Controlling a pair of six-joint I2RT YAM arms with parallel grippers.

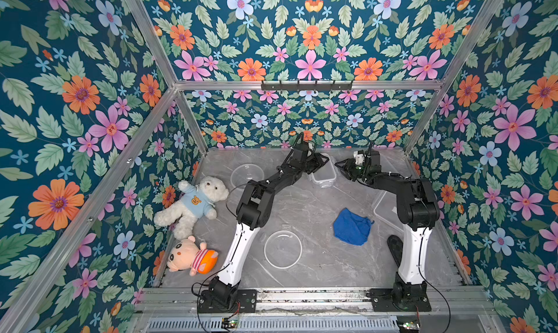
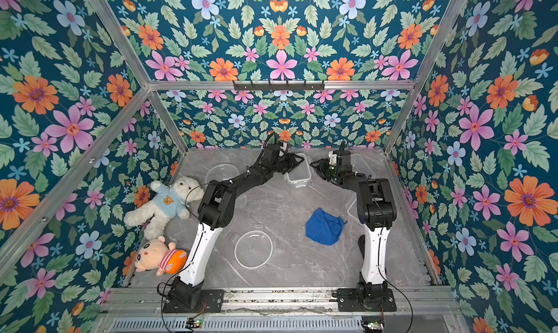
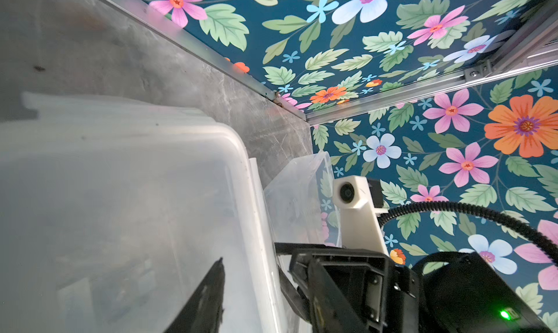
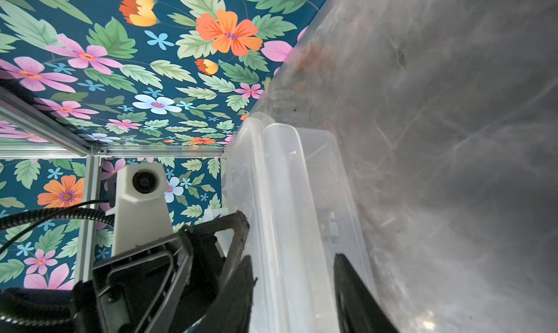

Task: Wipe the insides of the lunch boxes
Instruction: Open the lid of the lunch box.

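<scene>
A small rectangular clear lunch box (image 1: pixel 324 177) (image 2: pixel 299 177) stands at the back centre, between both grippers. My left gripper (image 1: pixel 320 162) (image 3: pixel 253 289) is part open at it, one finger (image 3: pixel 211 292) inside the box (image 3: pixel 120 195) and the other outside its wall. My right gripper (image 1: pixel 342 166) (image 4: pixel 294 274) is closing on the opposite end of the box (image 4: pixel 320 195), with one finger on each side of the plastic. The round lunch box (image 1: pixel 247 175) sits back left. The large square lunch box (image 1: pixel 385 210) lies half hidden behind my right arm.
A crumpled blue cloth (image 1: pixel 351 227) lies right of centre. A round clear lid (image 1: pixel 283 249) rests near the front. A teddy bear (image 1: pixel 193 206) and a doll (image 1: pixel 191 256) lie along the left wall. A flat clear lid (image 2: pixel 360 162) sits back right.
</scene>
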